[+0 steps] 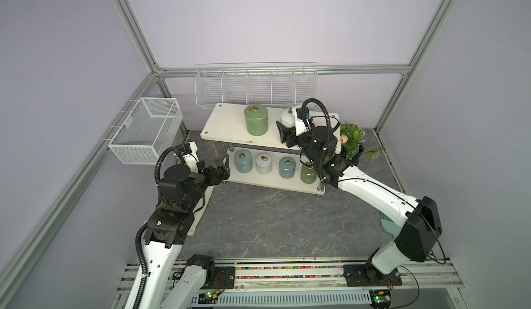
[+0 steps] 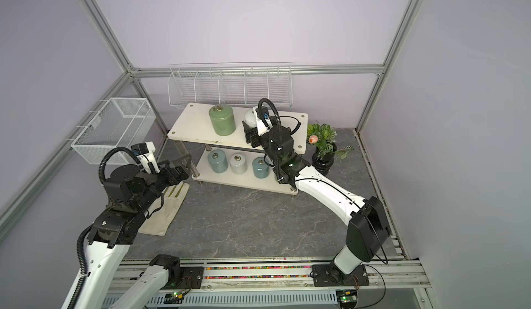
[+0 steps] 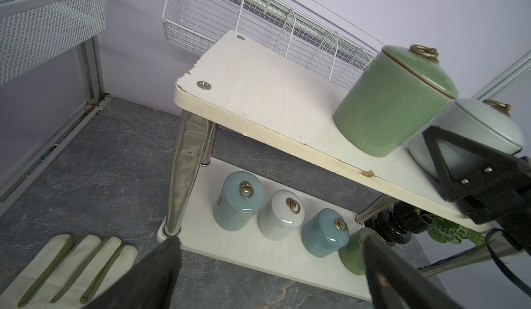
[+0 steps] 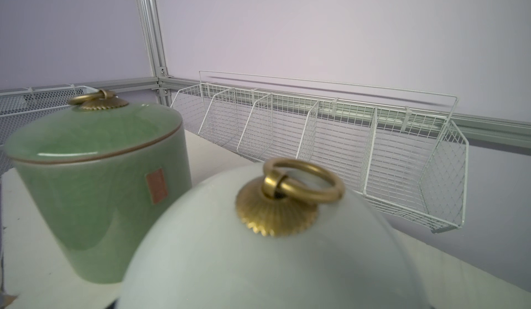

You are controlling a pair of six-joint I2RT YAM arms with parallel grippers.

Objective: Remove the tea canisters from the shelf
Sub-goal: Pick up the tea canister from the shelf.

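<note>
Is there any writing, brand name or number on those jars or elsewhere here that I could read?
No text here can be read.
On the green canister, standing on the top board: a small reddish-brown stamp, too blurred to read.
On the blue-grey canister, standing on the lower board: a tiny reddish mark, too small to read.
</note>
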